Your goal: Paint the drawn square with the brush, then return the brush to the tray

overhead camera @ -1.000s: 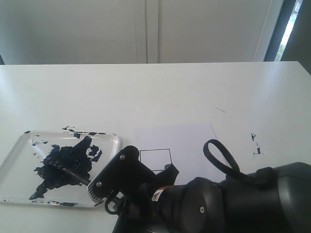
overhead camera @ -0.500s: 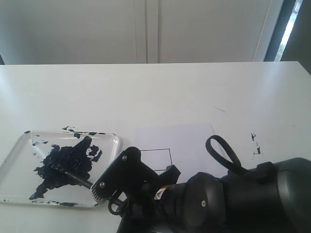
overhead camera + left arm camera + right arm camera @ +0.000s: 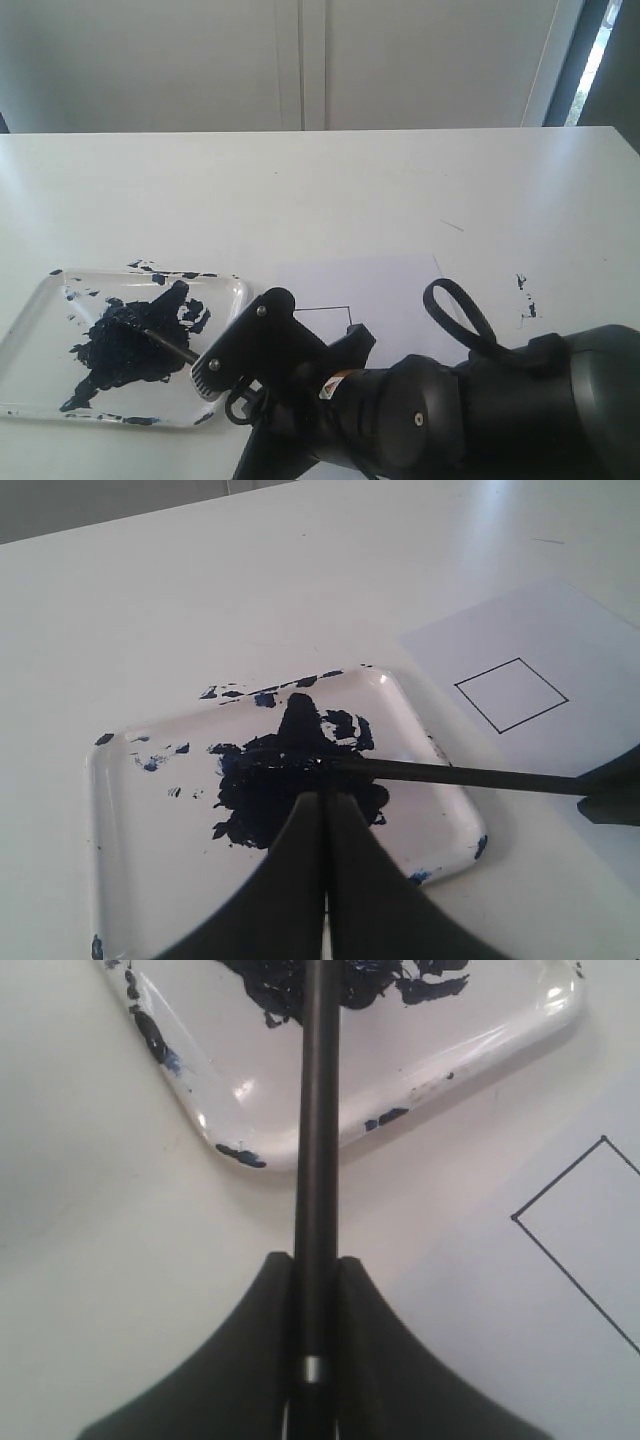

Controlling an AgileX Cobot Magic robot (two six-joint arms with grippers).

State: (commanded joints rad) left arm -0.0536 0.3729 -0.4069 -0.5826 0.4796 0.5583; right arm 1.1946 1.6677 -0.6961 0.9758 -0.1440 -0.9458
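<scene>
Right gripper (image 3: 315, 1265) is clamping narrow on the brush (image 3: 317, 1110) at its silver band; the shaft is running out toward ten o'clock in the exterior view, its tip lying in the dark paint blotch (image 3: 125, 345) inside the tray (image 3: 30, 320); I am judging this the loading step, the square (image 3: 511, 694) on the paper (image 3: 560, 630), at three o'clock of the tray, showing no paint; my left gripper (image 3: 325, 805) is hanging pressed together, empty, above the tray; the next move is calling for a lift clear of the rim, then a carry to the square.
</scene>
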